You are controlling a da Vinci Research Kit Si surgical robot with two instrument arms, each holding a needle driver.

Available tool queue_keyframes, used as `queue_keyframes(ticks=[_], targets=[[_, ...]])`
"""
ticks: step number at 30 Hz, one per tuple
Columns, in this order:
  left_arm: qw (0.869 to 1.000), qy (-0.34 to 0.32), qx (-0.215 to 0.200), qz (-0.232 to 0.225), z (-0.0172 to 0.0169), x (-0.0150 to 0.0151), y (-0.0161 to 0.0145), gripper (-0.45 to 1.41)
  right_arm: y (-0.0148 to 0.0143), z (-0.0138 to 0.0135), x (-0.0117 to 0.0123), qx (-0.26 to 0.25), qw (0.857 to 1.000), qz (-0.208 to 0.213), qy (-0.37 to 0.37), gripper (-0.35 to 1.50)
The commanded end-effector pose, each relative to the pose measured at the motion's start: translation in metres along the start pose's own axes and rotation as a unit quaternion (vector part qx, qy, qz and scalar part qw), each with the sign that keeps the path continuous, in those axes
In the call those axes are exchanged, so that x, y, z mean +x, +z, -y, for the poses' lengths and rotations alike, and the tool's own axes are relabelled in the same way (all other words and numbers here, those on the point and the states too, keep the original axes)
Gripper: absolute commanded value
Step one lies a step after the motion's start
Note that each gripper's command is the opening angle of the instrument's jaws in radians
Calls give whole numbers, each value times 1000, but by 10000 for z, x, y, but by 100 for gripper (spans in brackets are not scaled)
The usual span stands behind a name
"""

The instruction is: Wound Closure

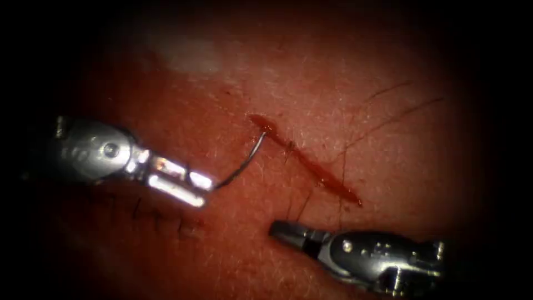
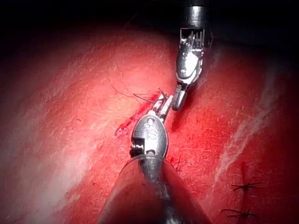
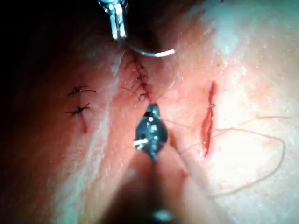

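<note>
Tissue [image 1: 388, 166]: pork belly, reddish and wet, spreads across the endoscope frame, with a pale patch at upper left.
Cut [image 1: 311, 164]: a narrow slit holding red fluid [image 1: 333, 183], running from just above centre down toward the lower right; its edges lie apart.
Left tool [image 1: 206, 190]: reaches in from the left edge at mid-height, on the left side of the cut. Its jaws are clenched on the needle at the tail end of the curve.
Right tool [image 1: 279, 229]: reaches in from the lower right corner, tip pointing left, below the cut and apart from it. The jaws look pressed together and hold nothing.
Needle [image 1: 247, 162]: a curved steel arc rising from the left tool's jaws toward the upper end of the cut. Its tip hangs clear of the tissue, short of the cut.
Thread [image 1: 388, 119]: thin dark strands lie loose on the tissue in the upper right of the frame, right of the cut, with others crossing the cut near centre.
Old stitches [image 1: 161, 219]: a faint row of dark marks in the lower left of the frame, under the left tool.
Right wrist view: the needle [image 3: 149, 52] gleams beyond the right tool [image 3: 151, 110], with stitches [image 3: 80, 111] nearby.
</note>
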Motion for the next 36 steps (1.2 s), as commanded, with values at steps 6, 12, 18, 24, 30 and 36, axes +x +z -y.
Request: queue_keyframes(ticks=[6,12,18,24,30,36], targets=[[1000,-7,7,-1,-21,-8,-17,-45,6,26,21,9,1000,-14,9,-35],[999,-14,34,5,-10,-9,-33,-45,5,5,12,-26,999,-23,-29,106],[997,-22,69,9,8,-21,-52,-45,-3,-11,-1,-54,996,-21,-73,113],[995,-28,94,16,19,-29,-64,-45,4,-27,-13,-70,991,4,-115,113],[994,-33,104,18,25,-34,-65,-45,26,-40,-26,-84,988,23,-131,109],[994,-35,105,19,26,-37,-66,-45,44,-53,-41,-93,984,43,-143,101]])
